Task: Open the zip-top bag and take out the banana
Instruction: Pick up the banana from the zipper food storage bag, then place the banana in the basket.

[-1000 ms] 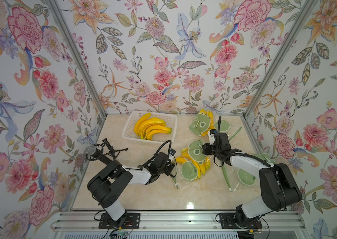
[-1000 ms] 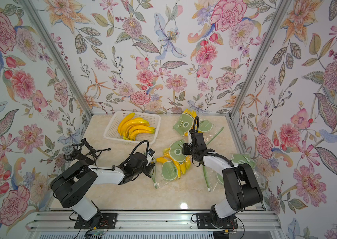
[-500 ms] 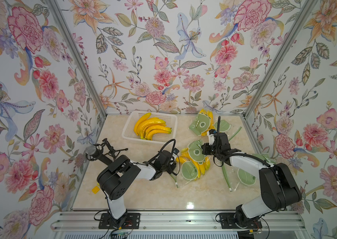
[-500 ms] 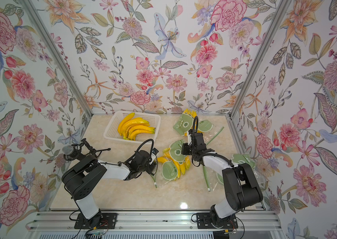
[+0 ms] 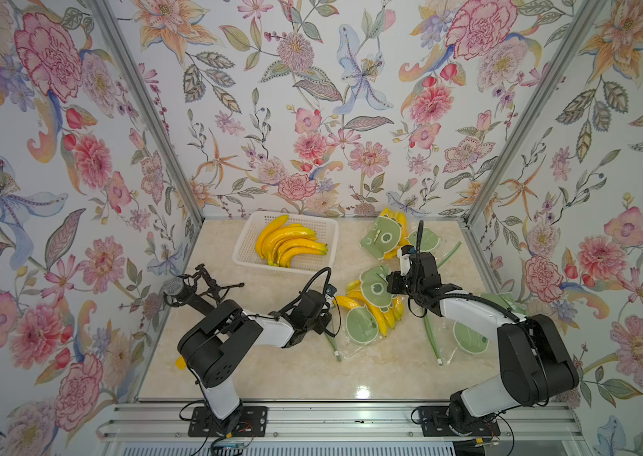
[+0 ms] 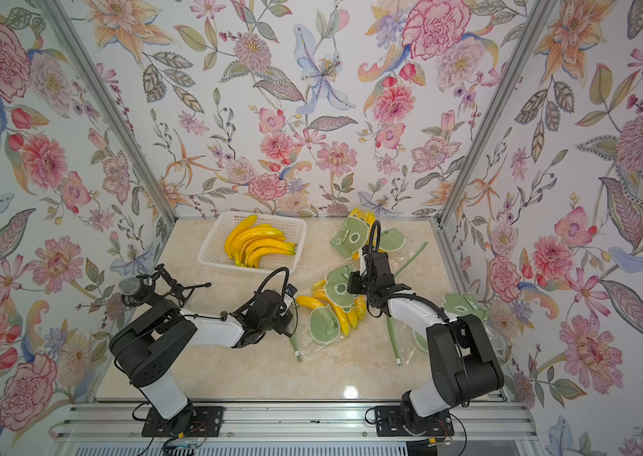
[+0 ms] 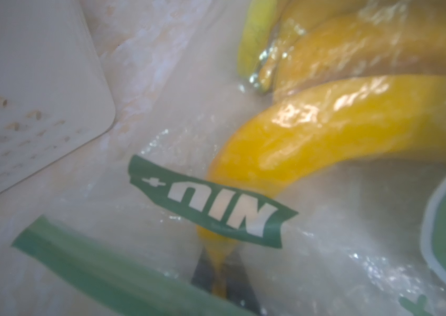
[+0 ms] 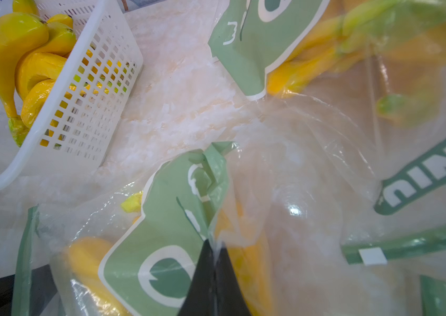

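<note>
1. The zip-top bag [image 5: 361, 327] is clear plastic printed with pale green shapes edged in white, a dark green banner [image 7: 211, 208] with white letters, and a green zip strip [image 7: 107, 270]
2. The banana [image 5: 346, 302] is bright yellow
3. The basket [image 5: 322, 229] is white with a grid of small holes; its bunch [image 5: 288, 244] is yellow with a greenish stem
4. The table [image 5: 272, 367] is cream, marbled
5. The walls [image 5: 312, 118] show pink, orange and blue flowers on white

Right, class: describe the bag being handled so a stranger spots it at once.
Find the white basket at the table's back. Nearer and rightwards lies a clear, green-printed bag of bananas. Only this one is pinched by the right gripper while the left gripper grips a banana's tip.
</note>
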`<control>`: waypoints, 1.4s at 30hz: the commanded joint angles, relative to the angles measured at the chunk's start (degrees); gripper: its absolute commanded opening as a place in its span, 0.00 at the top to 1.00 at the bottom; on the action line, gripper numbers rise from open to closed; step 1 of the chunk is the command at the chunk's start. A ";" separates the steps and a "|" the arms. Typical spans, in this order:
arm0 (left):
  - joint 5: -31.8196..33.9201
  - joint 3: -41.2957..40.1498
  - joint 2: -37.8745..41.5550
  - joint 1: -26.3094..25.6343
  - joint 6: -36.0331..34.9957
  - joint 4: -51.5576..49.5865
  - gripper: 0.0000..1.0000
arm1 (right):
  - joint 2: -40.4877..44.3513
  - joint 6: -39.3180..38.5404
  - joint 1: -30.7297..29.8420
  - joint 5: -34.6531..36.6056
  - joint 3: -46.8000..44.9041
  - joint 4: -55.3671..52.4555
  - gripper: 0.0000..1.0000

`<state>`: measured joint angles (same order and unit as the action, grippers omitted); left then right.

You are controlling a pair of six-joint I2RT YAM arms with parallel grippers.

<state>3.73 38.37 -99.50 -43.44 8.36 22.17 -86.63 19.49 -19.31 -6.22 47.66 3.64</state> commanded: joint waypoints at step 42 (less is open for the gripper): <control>17.14 7.55 34.03 10.78 25.20 -55.67 0.97 | 7.37 -0.17 9.47 0.77 -6.61 -0.61 1.00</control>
<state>17.43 43.99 -68.58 -35.44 31.44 -26.94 -80.51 19.92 -10.24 -4.62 41.98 3.20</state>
